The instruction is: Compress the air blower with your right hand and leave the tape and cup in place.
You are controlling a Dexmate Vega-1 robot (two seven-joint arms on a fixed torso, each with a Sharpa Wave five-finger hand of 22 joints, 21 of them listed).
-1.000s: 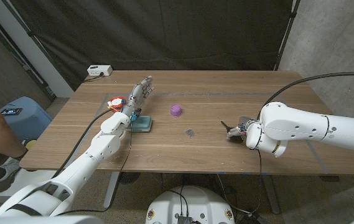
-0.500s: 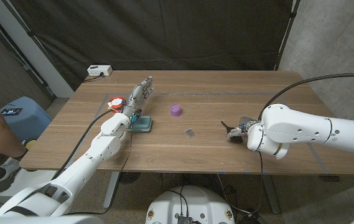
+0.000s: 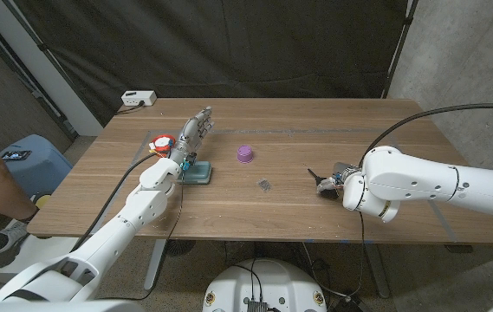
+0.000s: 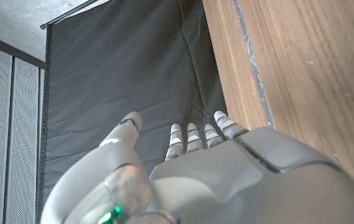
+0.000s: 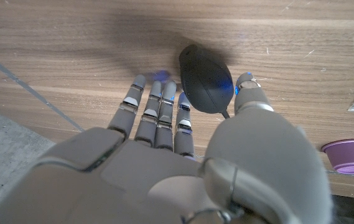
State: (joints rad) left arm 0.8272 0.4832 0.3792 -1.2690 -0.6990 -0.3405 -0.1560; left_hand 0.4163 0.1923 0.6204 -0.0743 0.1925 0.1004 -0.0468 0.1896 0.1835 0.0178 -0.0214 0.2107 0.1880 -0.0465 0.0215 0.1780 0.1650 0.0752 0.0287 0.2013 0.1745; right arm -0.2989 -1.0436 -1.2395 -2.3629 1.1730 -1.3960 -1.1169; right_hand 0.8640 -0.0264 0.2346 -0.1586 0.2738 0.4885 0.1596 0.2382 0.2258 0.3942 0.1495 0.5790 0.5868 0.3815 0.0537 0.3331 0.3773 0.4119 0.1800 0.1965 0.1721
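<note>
The right hand [image 5: 183, 162] reaches over the black air blower [image 5: 205, 79] right of the table's [image 3: 315, 208] middle, fingers and thumb flanking the bulb; whether it grips cannot be told. The purple cup [image 3: 245, 154] stands mid-table.

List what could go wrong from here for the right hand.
The right hand has fingers and thumb either side of the black air blower, not clearly closed: the rounded bulb may squirt out when pressed. The purple cup sits off to the thumb's side; a sideways slip might nudge it.
</note>
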